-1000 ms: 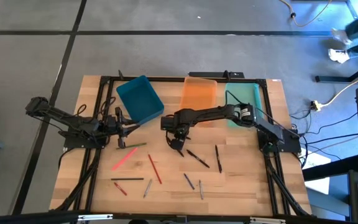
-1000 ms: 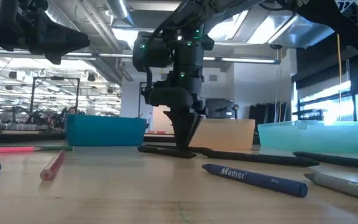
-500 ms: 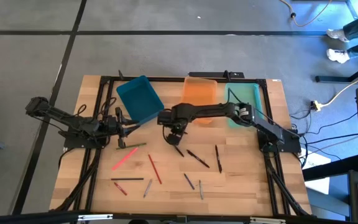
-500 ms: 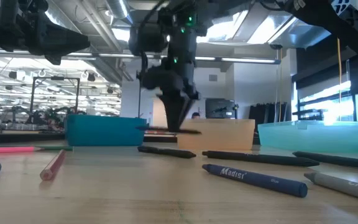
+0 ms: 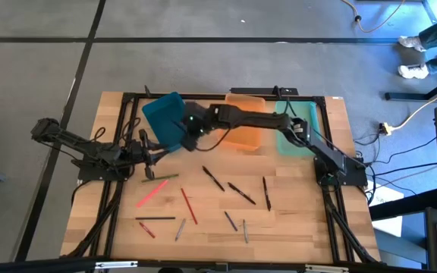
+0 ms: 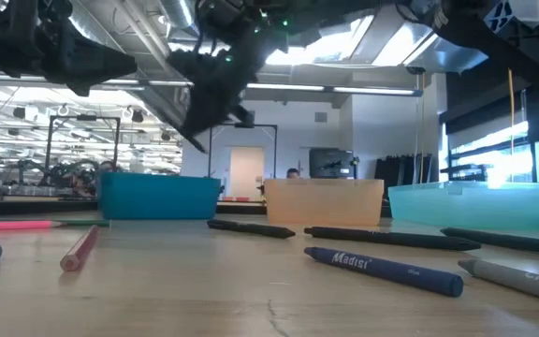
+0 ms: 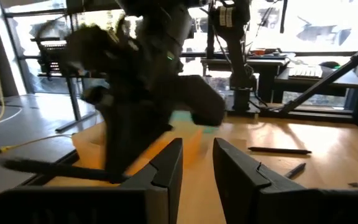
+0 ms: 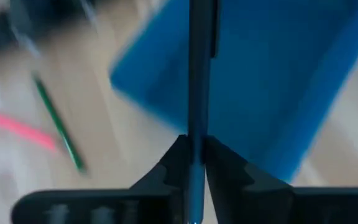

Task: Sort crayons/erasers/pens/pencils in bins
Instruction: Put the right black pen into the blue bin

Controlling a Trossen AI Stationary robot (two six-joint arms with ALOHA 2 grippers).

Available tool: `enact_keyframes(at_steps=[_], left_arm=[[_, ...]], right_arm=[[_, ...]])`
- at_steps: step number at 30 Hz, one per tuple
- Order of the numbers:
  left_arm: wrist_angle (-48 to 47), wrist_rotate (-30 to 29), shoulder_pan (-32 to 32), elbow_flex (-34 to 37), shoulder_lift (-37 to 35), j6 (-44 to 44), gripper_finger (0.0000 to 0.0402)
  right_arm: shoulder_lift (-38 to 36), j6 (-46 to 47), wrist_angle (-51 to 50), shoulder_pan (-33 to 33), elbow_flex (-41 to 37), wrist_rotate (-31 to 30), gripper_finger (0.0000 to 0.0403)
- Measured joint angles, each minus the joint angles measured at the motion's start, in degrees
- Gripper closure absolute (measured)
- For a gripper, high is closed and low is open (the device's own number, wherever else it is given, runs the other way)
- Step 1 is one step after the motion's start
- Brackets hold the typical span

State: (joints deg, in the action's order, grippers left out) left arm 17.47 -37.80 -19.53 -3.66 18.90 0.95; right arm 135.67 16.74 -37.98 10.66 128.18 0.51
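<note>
Crayons scattered on the wooden table; grey floor beyond.

Robotics lab or workshop: light wooden desk on grey concrete floor, exposed ceiling strip lights, workbenches with monitors behind.

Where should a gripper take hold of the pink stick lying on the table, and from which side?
Grip the pink stick at its middle, from straight above, fingers closing across its thin width. It lies flat and slanted on the table; one end nears the green pencil, so avoid that end.
</note>
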Motion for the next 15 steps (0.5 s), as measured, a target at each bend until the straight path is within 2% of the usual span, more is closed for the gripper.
enact_keyframes(at_steps=[3, 7, 15], left_arm=[[0.14, -0.72, 0.0, 0.0, 0.0, 1.07, 0.0321], [0.24, -3.3, 0.0, 0.0, -0.02, 2.56, 0.0321], [0.24, -5.33, 0.0, 0.0, -0.04, 3.74, 0.0321]], right_arm=[[0.91, 1.36, 10.06, 1.89, 0.02, 1.24, 0.0357], [3.02, 2.84, 18.25, 4.53, 0.07, 1.72, 0.0357], [8.75, 5.52, 20.15, 6.88, 0.04, 2.28, 0.0356]])
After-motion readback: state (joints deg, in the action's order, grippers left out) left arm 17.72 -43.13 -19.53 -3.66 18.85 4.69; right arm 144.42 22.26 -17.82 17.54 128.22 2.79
